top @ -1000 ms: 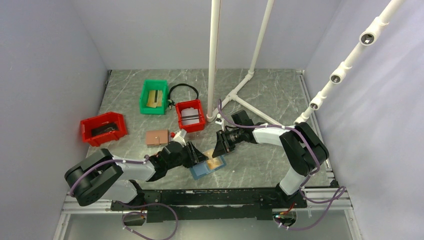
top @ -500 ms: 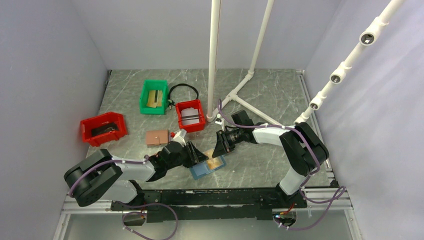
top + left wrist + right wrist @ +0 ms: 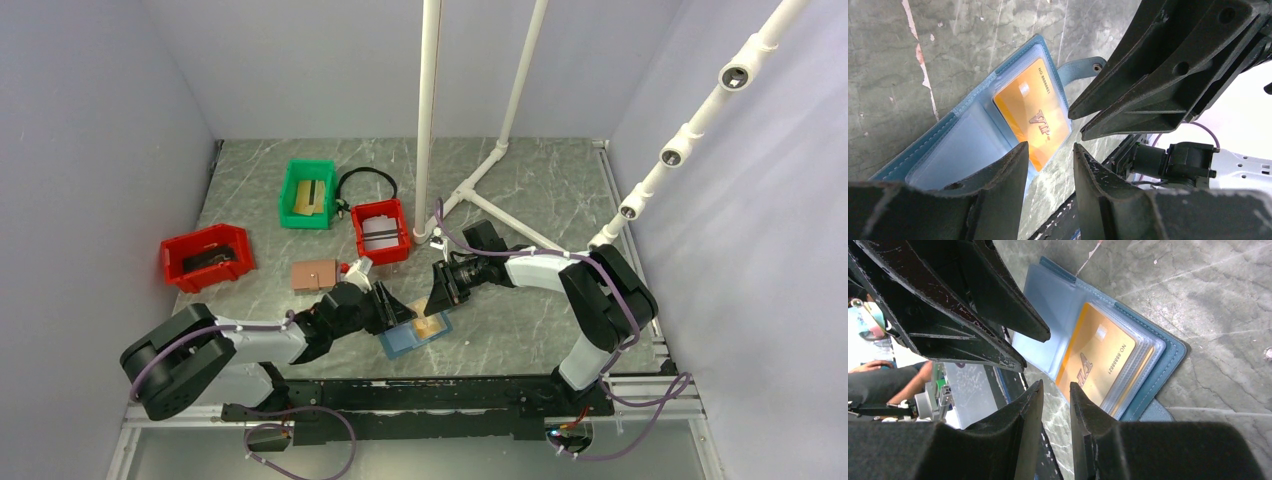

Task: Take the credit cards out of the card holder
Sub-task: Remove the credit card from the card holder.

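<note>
The blue card holder (image 3: 408,341) lies open on the marble table in front of the arms. A gold credit card (image 3: 432,325) sits in its clear right-hand pocket, with more card edges stacked under it. In the left wrist view the card (image 3: 1032,120) lies inside the holder (image 3: 923,150), just beyond my left gripper (image 3: 1049,149), which is a little open and empty. In the right wrist view my right gripper (image 3: 1055,386) is narrowly open and empty, hovering at the near edge of the card (image 3: 1098,365) and holder (image 3: 1170,357). Both grippers (image 3: 398,312) (image 3: 438,302) hang over the holder.
A green bin (image 3: 307,193) with cards, a red bin (image 3: 381,230) and another red bin (image 3: 207,257) stand at the back left. A brown wallet (image 3: 314,275) lies near the left arm. A black cable (image 3: 367,180) and a white pipe frame (image 3: 428,120) stand behind.
My left arm's elbow has shifted slightly to the left. Both grippers and the card holder stay where they were.
</note>
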{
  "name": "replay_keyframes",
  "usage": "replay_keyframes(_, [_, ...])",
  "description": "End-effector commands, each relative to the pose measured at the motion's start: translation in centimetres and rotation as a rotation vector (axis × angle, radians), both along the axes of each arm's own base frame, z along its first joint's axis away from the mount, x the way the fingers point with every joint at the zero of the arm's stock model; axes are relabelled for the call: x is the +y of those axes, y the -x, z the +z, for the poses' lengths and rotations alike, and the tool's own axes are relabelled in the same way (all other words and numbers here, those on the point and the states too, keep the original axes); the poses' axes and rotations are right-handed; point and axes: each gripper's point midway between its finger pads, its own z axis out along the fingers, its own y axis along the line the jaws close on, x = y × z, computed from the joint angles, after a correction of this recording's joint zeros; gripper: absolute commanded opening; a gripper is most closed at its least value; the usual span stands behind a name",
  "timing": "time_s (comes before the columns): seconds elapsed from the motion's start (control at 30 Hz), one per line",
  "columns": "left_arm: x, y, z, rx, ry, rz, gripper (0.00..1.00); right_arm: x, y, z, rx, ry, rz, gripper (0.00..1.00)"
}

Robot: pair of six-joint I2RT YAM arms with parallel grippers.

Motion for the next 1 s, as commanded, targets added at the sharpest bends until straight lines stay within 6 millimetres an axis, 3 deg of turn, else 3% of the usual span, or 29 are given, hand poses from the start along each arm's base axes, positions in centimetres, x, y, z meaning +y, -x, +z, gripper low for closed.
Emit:
replay_keyframes(0.0, [-0.4,-0.4,1.3,-0.039,0.017,-0.005,0.44,0.8,-0.8,2.1,-0.06,-0.054,0.018,0.28])
replay_keyframes(0.7, [-0.7,-0.4,1.8,-0.045,0.038,-0.009,0.43,0.8,-1.0,2.0,-0.068,-0.045,0.01,0.29])
replay_keyframes(0.97, [-1.0,-0.7,2.4,-0.036,0.063,0.009,0.43,0.2,-2.1,0.6,-0.101,0.035,-0.043,0.29])
